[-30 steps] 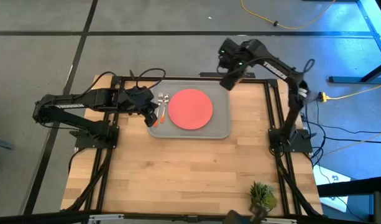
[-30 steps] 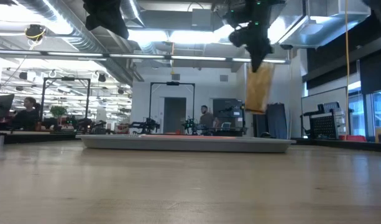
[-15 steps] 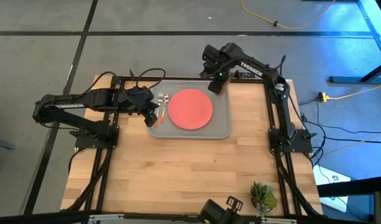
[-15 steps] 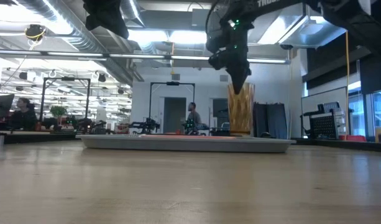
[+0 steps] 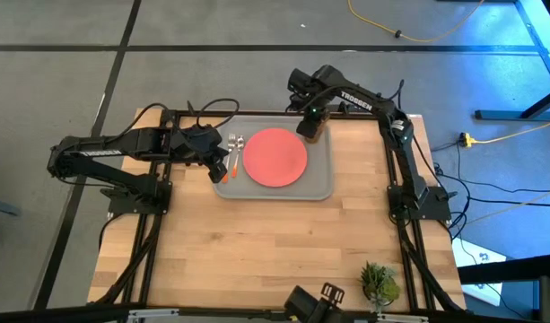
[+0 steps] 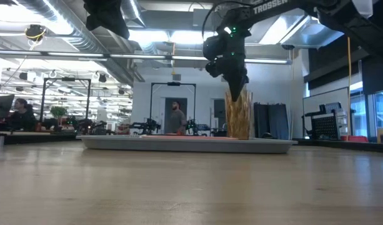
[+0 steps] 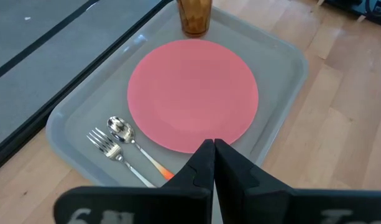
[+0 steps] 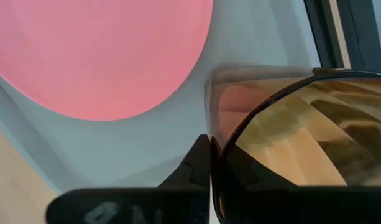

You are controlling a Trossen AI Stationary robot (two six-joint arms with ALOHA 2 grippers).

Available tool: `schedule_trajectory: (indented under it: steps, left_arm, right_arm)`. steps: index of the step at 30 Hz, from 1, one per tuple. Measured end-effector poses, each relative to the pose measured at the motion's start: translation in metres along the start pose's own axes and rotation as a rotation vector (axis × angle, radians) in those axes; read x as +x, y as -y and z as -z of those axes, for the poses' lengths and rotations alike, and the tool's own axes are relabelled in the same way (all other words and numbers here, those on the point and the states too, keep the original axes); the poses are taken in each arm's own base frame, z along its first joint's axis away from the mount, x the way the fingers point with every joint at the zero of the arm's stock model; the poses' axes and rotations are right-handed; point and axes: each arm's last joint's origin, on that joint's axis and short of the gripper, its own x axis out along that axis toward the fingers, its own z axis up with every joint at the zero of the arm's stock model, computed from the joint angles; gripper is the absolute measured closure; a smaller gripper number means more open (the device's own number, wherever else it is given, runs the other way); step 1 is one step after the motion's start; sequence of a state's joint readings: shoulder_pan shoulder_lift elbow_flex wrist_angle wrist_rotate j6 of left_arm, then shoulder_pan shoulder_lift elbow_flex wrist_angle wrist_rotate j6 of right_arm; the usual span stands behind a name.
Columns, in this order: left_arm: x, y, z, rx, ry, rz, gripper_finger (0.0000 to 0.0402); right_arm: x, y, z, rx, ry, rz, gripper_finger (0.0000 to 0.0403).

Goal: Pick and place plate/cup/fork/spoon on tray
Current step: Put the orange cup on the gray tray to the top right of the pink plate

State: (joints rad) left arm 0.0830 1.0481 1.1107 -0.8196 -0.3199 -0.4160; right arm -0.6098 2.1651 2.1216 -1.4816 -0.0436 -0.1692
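On the near edge of the wooden surface (image 5: 257, 251) sits a small green plant (image 5: 379, 282), right side, well apart from everything else. Mid-surface is bare wood.

Farther back, tray (image 5: 321, 184) lies flat at the far half of the surface. Plate (image 5: 275, 157) is centred on it. Spoon (image 7: 123, 132) and fork (image 7: 107, 146) lie side by side on the tray just beside the plate's left edge, orange handles pointing toward the near side, not touching the plate.

Left hand (image 5: 222, 162) hovers over the tray's left edge above the utensil handles, fingers (image 7: 202, 165) pressed together with nothing between them.

Cup (image 6: 238, 115) stands upright at the tray's far right corner, just beside the plate rim; low view shows its base down at tray level. Right hand (image 5: 311, 119) comes in from above, fingers clamped across the cup's rim, one inside and one outside. Its arm blocks most of the cup from above.

Beyond the surface: open lab room, a person standing near a doorway, another seated far left.
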Motion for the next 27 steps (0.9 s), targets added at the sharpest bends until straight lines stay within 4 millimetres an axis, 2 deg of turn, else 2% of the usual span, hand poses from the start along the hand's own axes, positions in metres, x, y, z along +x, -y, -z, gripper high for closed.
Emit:
schedule_trajectory:
  steps: [5,13,24,27]
  left_arm:
    - [0.0000,0.0000,0.0000,0.000,0.000,0.000,0.0401]
    - [0.0000,0.0000,0.0000,0.000,0.000,0.000,0.0401]
    - [0.0000,0.0000,0.0000,-0.001,0.000,0.000,0.0401]
    - [0.0000,0.0000,0.0000,-0.001,0.000,0.000,0.0401]
  right_arm:
    - [0.0000,0.0000,0.0000,0.001,0.001,-0.001,0.0392]
    - [0.0002,0.0001,-0.0007,0.004,0.007,0.000,0.0336]
    - [0.0001,0.0001,-0.0009,0.010,0.010,-0.001,0.0329]
    - [-0.0053,-0.0001,-0.0010,0.010,0.019,0.001,0.0328]
